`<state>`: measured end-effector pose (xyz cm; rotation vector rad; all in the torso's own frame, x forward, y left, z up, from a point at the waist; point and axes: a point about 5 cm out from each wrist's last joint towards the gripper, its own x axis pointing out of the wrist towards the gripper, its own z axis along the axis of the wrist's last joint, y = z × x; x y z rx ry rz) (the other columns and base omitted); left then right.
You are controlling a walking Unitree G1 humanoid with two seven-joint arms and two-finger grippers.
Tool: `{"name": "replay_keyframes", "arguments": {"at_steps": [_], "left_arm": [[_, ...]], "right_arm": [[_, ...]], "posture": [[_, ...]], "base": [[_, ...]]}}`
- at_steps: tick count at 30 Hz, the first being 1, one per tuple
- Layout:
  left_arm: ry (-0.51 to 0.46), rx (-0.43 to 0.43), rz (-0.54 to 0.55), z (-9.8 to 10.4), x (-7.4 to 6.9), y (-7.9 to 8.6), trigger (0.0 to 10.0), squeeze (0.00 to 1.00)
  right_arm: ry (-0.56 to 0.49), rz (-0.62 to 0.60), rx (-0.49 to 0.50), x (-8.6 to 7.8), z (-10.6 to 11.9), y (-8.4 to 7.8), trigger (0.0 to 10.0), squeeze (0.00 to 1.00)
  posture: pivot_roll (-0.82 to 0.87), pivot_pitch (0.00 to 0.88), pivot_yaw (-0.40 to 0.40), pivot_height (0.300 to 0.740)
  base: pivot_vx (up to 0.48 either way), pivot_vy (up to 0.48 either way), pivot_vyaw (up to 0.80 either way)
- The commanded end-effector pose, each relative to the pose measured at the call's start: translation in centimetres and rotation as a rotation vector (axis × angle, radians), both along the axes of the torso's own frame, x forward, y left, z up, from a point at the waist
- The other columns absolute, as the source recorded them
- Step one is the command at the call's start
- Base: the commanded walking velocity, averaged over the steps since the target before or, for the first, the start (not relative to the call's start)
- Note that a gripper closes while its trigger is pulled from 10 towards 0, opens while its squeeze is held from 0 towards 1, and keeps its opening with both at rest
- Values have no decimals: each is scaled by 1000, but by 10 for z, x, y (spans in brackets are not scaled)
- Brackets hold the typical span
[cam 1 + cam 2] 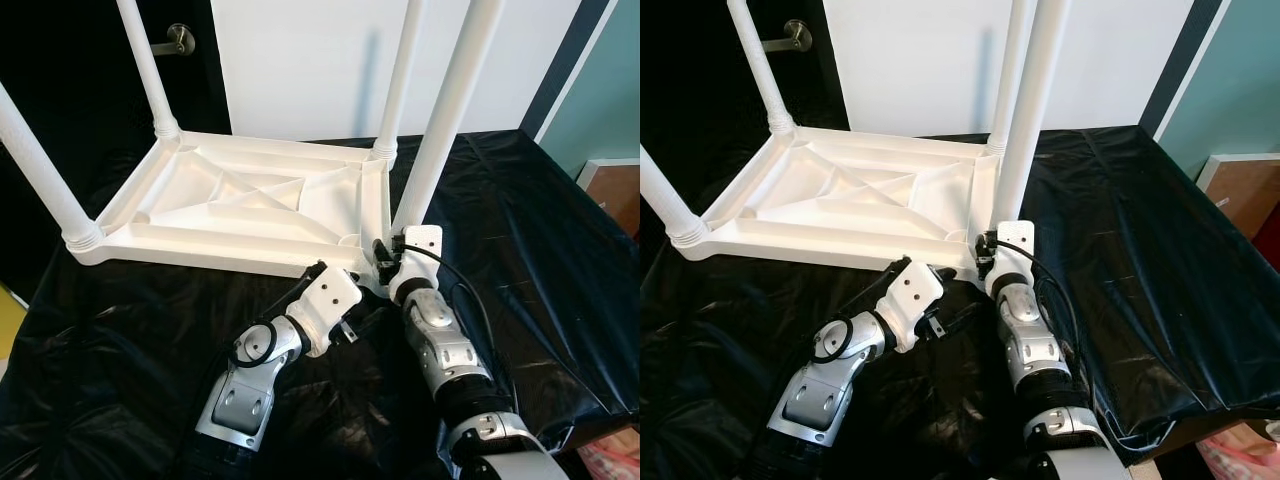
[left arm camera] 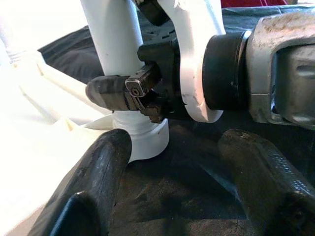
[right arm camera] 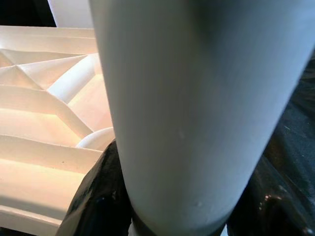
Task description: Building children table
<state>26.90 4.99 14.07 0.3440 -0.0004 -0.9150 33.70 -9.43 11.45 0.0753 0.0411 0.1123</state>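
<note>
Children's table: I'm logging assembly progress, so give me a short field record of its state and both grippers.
table: white tabletop upside down on a black sheet
legs: four white legs standing up at the corners
right gripper: shut around the near right leg just above its socket
left gripper: open, held above the sheet beside that corner, apart from the leg

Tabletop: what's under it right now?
The upside-down tabletop lies on a black sheet. What the sheet covers can't be seen. The right gripper grips the near leg at its base.
</note>
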Motion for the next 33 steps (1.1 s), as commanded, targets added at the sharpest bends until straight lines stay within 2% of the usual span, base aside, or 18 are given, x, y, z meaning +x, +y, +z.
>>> {"name": "replay_keyframes", "arguments": {"at_steps": [1,11,12,13,20,24,26,32,33], "left_arm": [[-13,-17,72,-2,2,-1,10000,0],[-13,-15,74,-1,1,1,10000,0],[-13,-14,73,-2,1,1,10000,0],[-13,-14,73,-2,0,1,10000,0],[-13,-12,70,-2,1,1,10000,0],[-13,-10,67,-2,1,1,10000,0],[-12,-10,65,-2,1,2,10000,0],[-11,-9,63,-2,1,2,10000,0],[-12,-11,61,-2,2,1,10000,0]], "right_arm": [[100,52,18,-8,-20,11,10000,0],[71,34,-4,-10,-11,8,10000,0],[63,30,-7,-10,-9,6,10000,757],[52,30,-11,-10,-7,2,10000,1000],[23,91,-21,-10,-5,-10,10000,1000],[-3,212,-22,-14,-4,-27,10000,1000],[-37,298,-83,-15,-2,-39,10000,1000],[-38,409,-98,-14,-1,-48,10000,1000],[-46,459,-118,-10,2,-51,10000,0]], "posture": [[28,6,-60,740],[36,1,-60,740],[36,1,-58,740],[36,1,-58,740],[34,0,-57,740],[29,0,-52,740],[23,3,-51,740],[16,6,-46,740],[12,7,-44,740]], "base": [[0,0,0],[0,0,0],[0,0,0],[0,0,0],[0,0,0],[0,0,0],[0,0,0],[0,0,0],[0,0,0]]}}
